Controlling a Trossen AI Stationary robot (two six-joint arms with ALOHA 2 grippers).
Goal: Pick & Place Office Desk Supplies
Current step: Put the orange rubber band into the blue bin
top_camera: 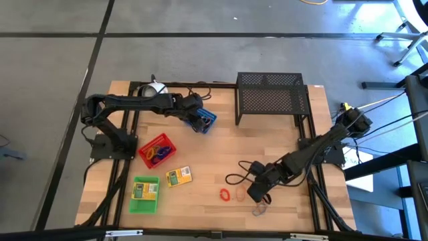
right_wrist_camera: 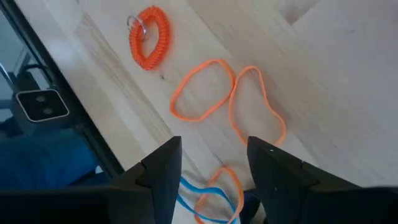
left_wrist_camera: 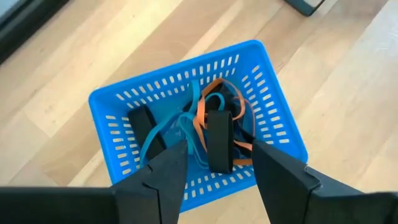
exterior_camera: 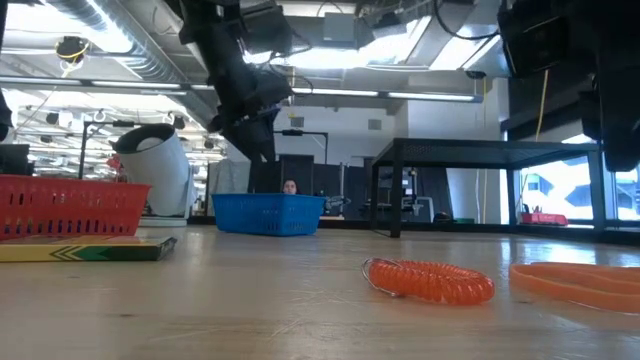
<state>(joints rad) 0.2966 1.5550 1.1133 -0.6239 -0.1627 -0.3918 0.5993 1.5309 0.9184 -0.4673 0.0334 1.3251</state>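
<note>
the left gripper point(left_wrist_camera: 214, 180) hung open and empty just above the blue tray point(left_wrist_camera: 106, 106), probably after dropping bands in. the right gripper point(right_wrist_camera: 211, 171), open and empty too, hovered over orange loops point(right_wrist_camera: 199, 90) ahead, likely lining up a pick.

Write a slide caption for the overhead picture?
Left gripper hovers over a blue tray; right gripper hangs near orange loops.

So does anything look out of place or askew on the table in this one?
Mostly tidy. The blue tray sits skewed to the table edges under the open left gripper. An orange coil and orange loops lie loose on the wood by the open right gripper, outside any tray. Nothing looks spilled or damaged.
</note>
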